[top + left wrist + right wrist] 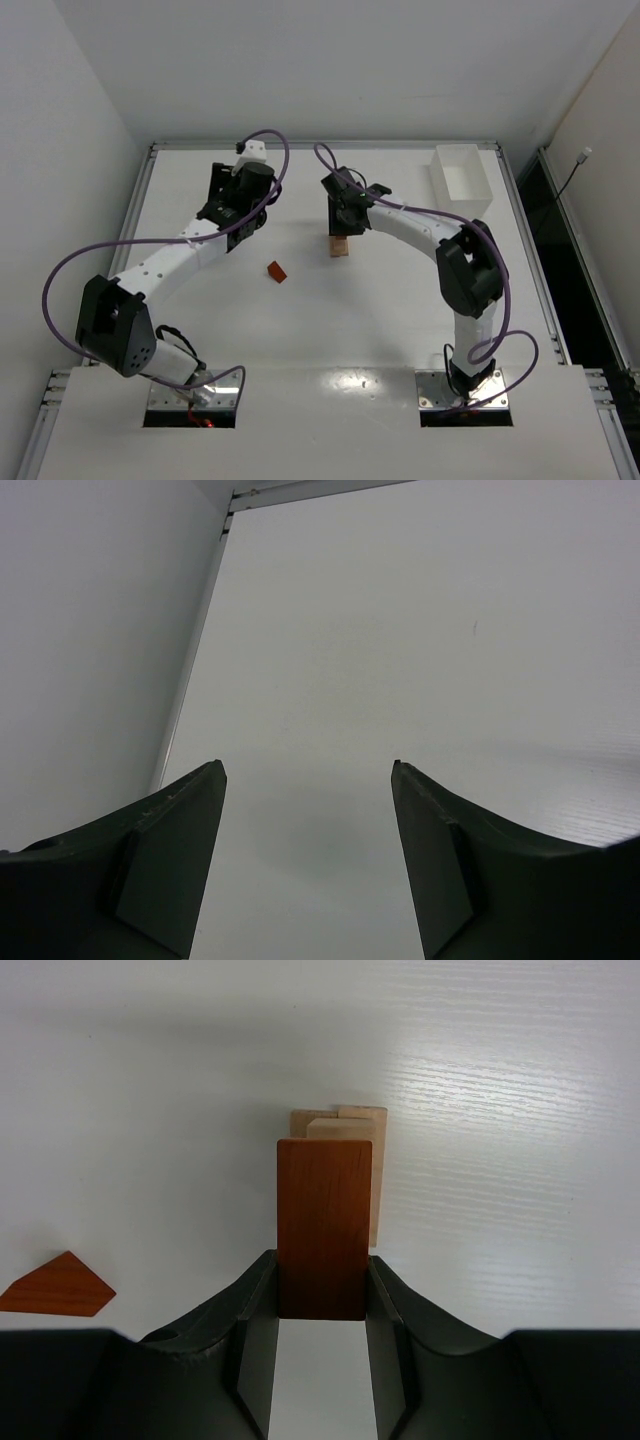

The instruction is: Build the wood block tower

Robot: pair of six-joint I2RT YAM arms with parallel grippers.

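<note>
pinching a reddish-brown block point(320, 1225) between its fingertips, the right gripper point(320, 1272) holds it at the wood block tower point(345, 1125), whose pale tan pieces show just past the block's far end. a loose wedge point(60, 1285) lies to this gripper's left. the left gripper point(310, 770) stands spread, well apart from the tower.

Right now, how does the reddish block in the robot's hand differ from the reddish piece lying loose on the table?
The held block is a plain rectangle; the loose piece has slanted edges, like a wedge. The held block is clamped in the right hand, right by the pale tan blocks; the loose piece lies alone on the table, touched by nothing. Both are reddish-brown wood.
</note>
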